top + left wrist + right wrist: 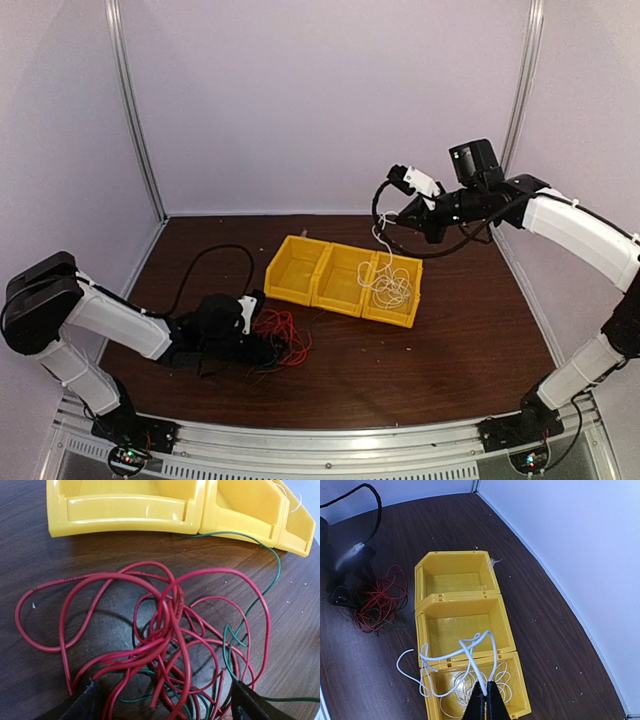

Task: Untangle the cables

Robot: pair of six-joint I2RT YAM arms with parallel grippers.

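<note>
A tangled clump of red cable [170, 630] with a thin green cable [272, 575] threaded through it lies on the dark table. My left gripper [167, 705] stands open low over its near side, one finger on each flank, nothing pinched. From above, that red cable clump [283, 335] sits just right of the left gripper [255, 345]. My right gripper [486, 692] is shut on a white cable [480, 650], lifted above the right-hand yellow bin. Most of the white cable [392, 285] is coiled inside that bin; a few loops hang over its rim.
Three joined yellow bins [340, 300] stand in a row mid-table; the left and middle bins [465, 625] hold nothing. The bins' front wall [125, 510] is just beyond the red clump. A thick black arm cable [215, 252] loops behind the left arm.
</note>
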